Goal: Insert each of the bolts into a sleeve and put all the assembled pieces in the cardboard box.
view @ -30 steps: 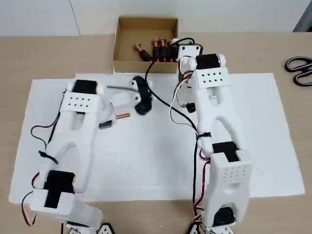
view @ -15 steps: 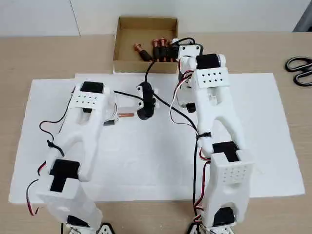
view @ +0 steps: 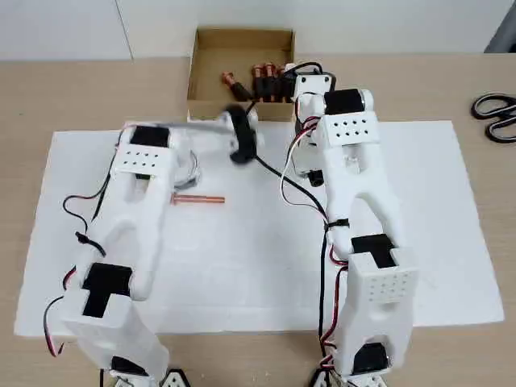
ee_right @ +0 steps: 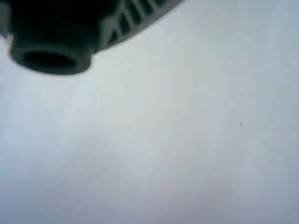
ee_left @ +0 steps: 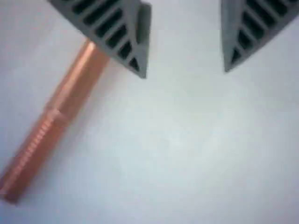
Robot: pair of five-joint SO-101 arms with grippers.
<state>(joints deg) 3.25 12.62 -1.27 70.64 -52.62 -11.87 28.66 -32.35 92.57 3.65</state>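
While the left end effector hangs open over the white sheet, the copper bolt lies flat there, loose — about 10 o'clock from the sheet's middle, just beside one finger. Right end effector grips a black sleeve. Cardboard box at 12 o'clock on the bench — assembled pieces inside.

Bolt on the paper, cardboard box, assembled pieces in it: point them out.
bolt [view: 197, 198], high view, middle of its shank.
cardboard box [view: 242, 50], high view, bare floor.
assembled pieces [view: 264, 82], high view, middle of the row in the box.
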